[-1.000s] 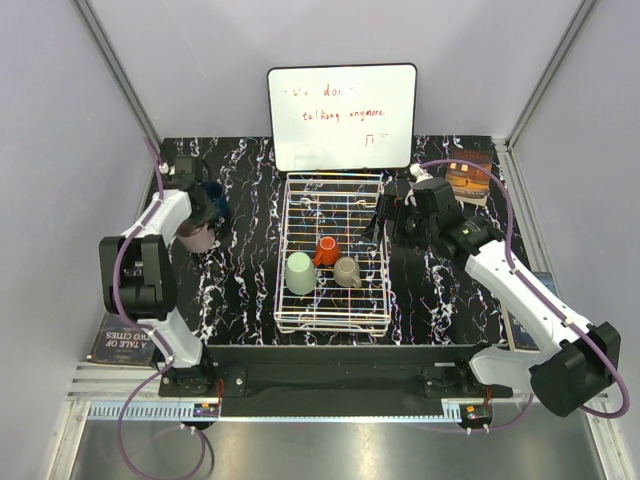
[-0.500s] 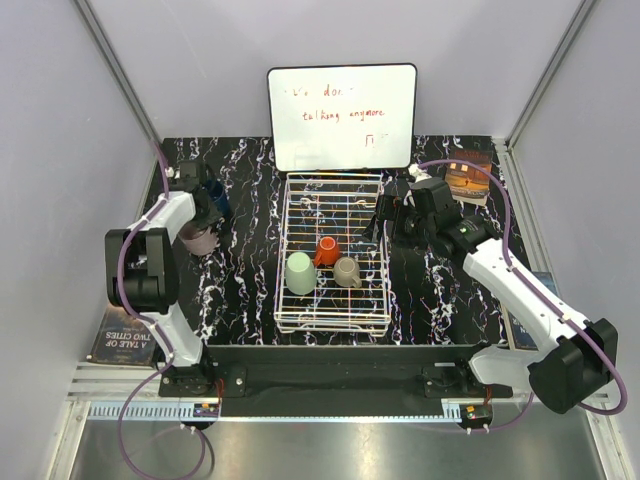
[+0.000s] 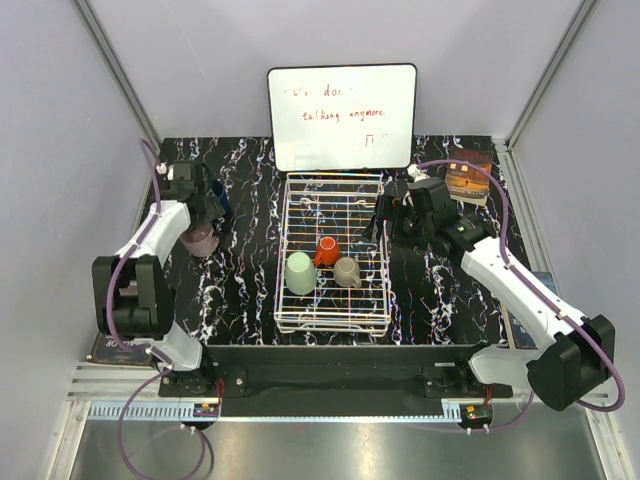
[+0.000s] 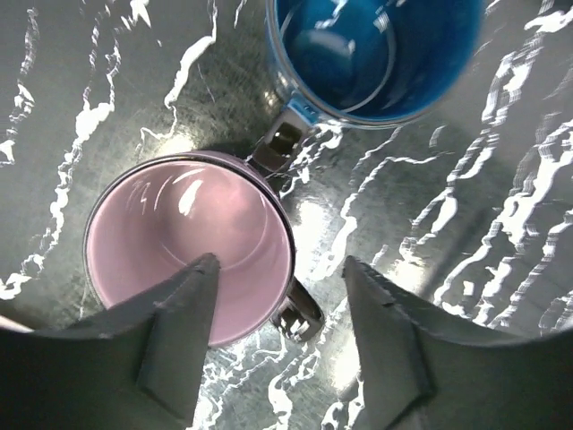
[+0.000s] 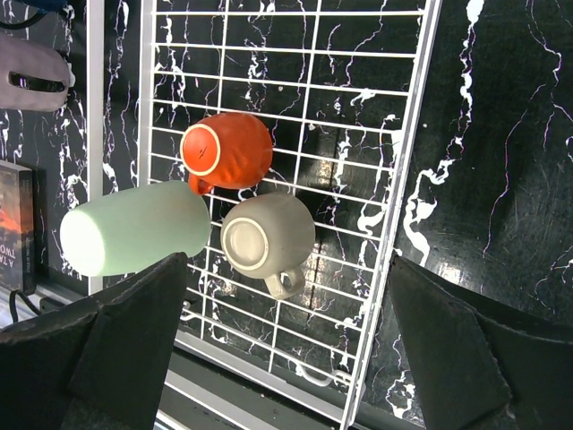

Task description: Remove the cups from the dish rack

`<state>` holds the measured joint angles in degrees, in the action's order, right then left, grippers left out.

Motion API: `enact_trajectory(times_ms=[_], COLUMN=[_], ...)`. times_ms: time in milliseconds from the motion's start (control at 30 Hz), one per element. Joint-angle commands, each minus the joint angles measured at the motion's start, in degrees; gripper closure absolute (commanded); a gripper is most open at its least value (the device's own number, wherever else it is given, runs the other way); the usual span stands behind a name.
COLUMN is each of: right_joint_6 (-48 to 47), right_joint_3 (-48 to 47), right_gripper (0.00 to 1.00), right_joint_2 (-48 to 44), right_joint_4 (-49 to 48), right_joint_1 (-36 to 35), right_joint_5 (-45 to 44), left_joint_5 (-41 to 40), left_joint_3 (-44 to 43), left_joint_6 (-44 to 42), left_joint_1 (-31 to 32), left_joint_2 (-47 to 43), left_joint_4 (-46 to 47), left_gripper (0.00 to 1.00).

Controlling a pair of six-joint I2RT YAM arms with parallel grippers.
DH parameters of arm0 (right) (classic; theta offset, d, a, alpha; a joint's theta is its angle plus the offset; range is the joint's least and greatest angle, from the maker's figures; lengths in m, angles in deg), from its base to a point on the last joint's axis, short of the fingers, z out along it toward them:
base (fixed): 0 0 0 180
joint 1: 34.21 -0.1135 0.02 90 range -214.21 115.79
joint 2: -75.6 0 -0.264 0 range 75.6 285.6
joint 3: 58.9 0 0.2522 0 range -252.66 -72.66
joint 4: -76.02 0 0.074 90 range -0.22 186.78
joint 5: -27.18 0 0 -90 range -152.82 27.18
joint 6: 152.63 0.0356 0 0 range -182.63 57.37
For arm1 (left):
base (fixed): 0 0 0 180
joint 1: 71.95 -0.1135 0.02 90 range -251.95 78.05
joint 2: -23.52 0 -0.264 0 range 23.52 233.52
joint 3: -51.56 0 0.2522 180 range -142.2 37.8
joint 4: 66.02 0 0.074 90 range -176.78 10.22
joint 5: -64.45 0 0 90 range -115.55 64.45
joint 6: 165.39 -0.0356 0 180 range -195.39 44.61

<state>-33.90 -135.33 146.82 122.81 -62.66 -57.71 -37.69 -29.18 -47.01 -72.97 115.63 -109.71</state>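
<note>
**A:** We are hanging the left hand (image 4: pixel 279 267) over the pink mug (image 4: pixel 179 224), jaws roughly half apart and gripping nothing. The mug is standing upright on the table (image 3: pixel 245 270), far left, just beside the blue mug (image 4: pixel 376 54).

**B:** Then we are lifting straight up, I'd say. One jaw is sitting over the mug's mouth and the other outside, by its handle (image 4: pixel 300 315), so any sideways drift is risking a tipped mug or a knock to the blue one.

**A:** And the right hand (image 3: pixel 398 218) is waiting wide open, empty, at the rack's (image 3: pixel 335 200) right side.

**B:** Its wrist view is giving us what the top view is not. The orange mug (image 5: pixel 228 150) and taupe mug (image 5: pixel 267 235) are showing their bases, and the mint mug (image 5: pixel 134 228) is standing upside down. Only the top view is showing both arms, well apart.
</note>
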Motion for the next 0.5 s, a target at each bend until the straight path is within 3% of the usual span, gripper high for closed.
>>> enact_trajectory(times_ms=[0, 100, 133, 167, 200, 300, 367, 467], right_joint_6=[0.01, 0.01, 0.10, 0.36, 0.71, 0.10, -2.26, -5.25], right_joint_3=[-2.19, -2.98, -3.24, -3.77, -4.21, -5.27, -4.74, -4.21], right_gripper=[0.00, 0.00, 0.00, 0.00, 0.00, 0.00, 0.00, 0.00], right_joint_2=[0.23, 1.11, 1.37, 1.72, 2.77, 4.36, 4.19, 2.26], right_joint_4=[-0.34, 0.88, 1.15, 2.02, 2.81, 4.67, 4.23, 3.00], right_joint_1=[0.06, 0.06, 0.06, -0.03, -0.12, -0.91, -2.22, -7.39], right_joint_5=[-1.85, -2.38, -2.90, -4.73, -6.75, -12.11, -15.19, -31.05], left_joint_5=[-3.23, -9.72, -14.18, -17.10, -20.08, -26.61, -29.07, -32.32], left_joint_3=[-2.10, -4.29, -5.52, -5.88, -6.14, -7.81, -9.21, -11.94], left_joint_6=[1.59, 2.73, 2.56, 2.30, 2.21, 3.25, 6.23, 11.59], left_joint_1=[0.75, 6.26, 8.46, 11.10, 16.87, 26.46, 29.74, 35.54], left_joint_2=[-6.67, -10.10, -12.12, -13.27, -14.15, -16.26, -16.18, -15.57], left_joint_4=[-0.82, -5.65, -7.92, -8.90, -9.87, -13.39, -17.77, -24.37], left_gripper=[0.31, 0.25, 0.16, 0.01, 0.01, 0.01, 0.01, 0.01])
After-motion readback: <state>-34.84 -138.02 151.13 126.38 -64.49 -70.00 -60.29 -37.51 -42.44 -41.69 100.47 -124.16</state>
